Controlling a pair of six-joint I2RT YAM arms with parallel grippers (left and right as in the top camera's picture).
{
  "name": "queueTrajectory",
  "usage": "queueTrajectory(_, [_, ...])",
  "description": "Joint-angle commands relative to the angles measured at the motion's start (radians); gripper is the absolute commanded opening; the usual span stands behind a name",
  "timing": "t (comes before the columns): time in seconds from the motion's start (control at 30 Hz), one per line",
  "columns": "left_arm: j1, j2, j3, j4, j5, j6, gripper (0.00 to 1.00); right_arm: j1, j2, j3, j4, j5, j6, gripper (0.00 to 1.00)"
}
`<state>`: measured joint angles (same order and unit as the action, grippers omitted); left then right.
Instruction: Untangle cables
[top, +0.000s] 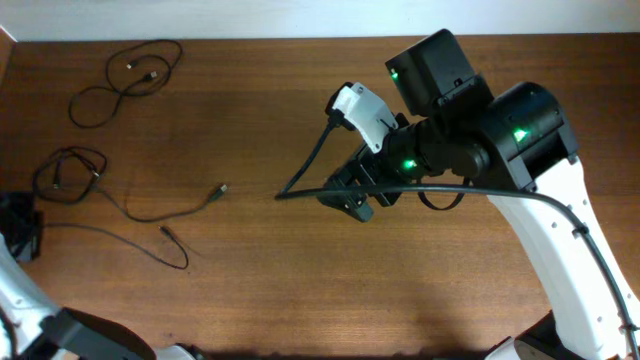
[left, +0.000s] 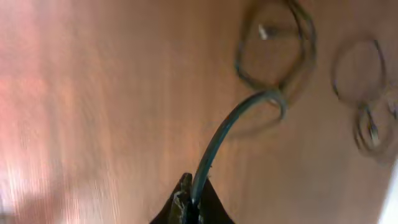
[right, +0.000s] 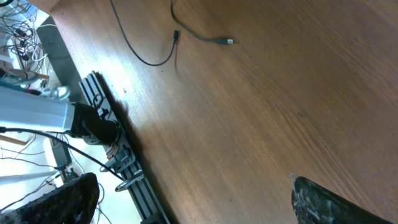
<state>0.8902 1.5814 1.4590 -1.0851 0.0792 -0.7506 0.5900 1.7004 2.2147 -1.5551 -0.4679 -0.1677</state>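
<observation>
Three thin black cables lie apart at the table's left. One loops at the back left (top: 128, 75). A second (top: 72, 168) loops at the left edge, its tail ending in a plug (top: 220, 188). My left gripper (top: 20, 228) at the left edge is shut on a third cable (top: 120, 237), which runs right to a plug (top: 166, 232). In the left wrist view the jaws (left: 189, 202) pinch this cable (left: 227, 127), with the other loops (left: 273, 43) beyond. My right gripper (top: 350, 200) hovers mid-table, open and empty (right: 193, 186); two plug ends (right: 229, 41) lie far ahead of it.
The right arm's thick black cable (top: 300, 190) hangs over the table's middle. A black metal rail (right: 124, 158) and loose wiring (right: 18, 25) run beyond the table edge. The left arm's white base (top: 30, 310) sits at the front left.
</observation>
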Motion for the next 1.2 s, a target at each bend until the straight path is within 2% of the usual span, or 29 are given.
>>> queueTrajectory(0.0, [0.027, 0.082, 0.011, 0.067, -0.208, -0.042, 0.30, 0.004, 0.008, -0.005, 0.003, 0.010, -0.001, 0.98])
queueTrajectory(0.03, [0.027, 0.121, 0.011, 0.096, -0.208, 0.003, 0.54, 0.004, 0.008, -0.005, 0.003, 0.010, -0.001, 0.99])
queueTrajectory(0.07, [0.027, 0.161, 0.011, 0.116, -0.208, 0.055, 0.95, 0.004, 0.008, -0.005, 0.003, 0.010, -0.001, 0.98])
queueTrajectory(0.1, [0.027, 0.188, 0.011, 0.124, -0.209, 0.088, 0.99, 0.004, 0.008, -0.005, 0.003, 0.010, -0.001, 0.98])
queueTrajectory(0.2, [0.027, 0.295, 0.011, 0.127, -0.256, 0.134, 0.99, 0.004, 0.008, -0.005, 0.003, 0.009, -0.001, 0.98])
queueTrajectory(0.3, [0.028, 0.335, 0.011, 0.118, -0.417, 0.165, 0.99, 0.005, 0.017, -0.005, -0.002, 0.010, -0.001, 0.98])
queueTrajectory(0.43, [0.029, 0.331, 0.035, 0.085, -0.799, 0.165, 0.99, 0.005, 0.066, -0.005, -0.013, 0.009, -0.001, 0.99])
queueTrajectory(0.6, [0.028, 0.331, 0.219, -0.020, -0.881, 0.165, 0.99, 0.005, 0.129, -0.005, -0.020, 0.009, -0.001, 0.98])
queueTrajectory(0.7, [0.027, 0.331, 0.329, -0.079, -0.880, 0.164, 0.99, 0.005, 0.135, -0.005, -0.019, 0.009, -0.001, 0.99])
queueTrajectory(0.93, [0.029, 0.333, 0.326, -0.100, -0.801, 0.160, 0.99, 0.005, 0.135, -0.005, -0.027, 0.009, -0.001, 0.99])
queueTrajectory(1.0, [0.029, 0.335, 0.315, -0.079, -0.729, 0.162, 0.99, 0.005, 0.135, -0.005, -0.026, 0.009, -0.001, 0.98])
queueTrajectory(1.1, [0.029, 0.336, 0.309, -0.075, -0.351, 0.238, 0.99, 0.005, 0.135, -0.005, -0.018, 0.009, -0.001, 0.98])
queueTrajectory(1.17, [0.028, 0.342, 0.281, -0.061, -0.196, 0.245, 0.97, 0.005, 0.135, -0.005, -0.012, 0.009, -0.001, 0.98])
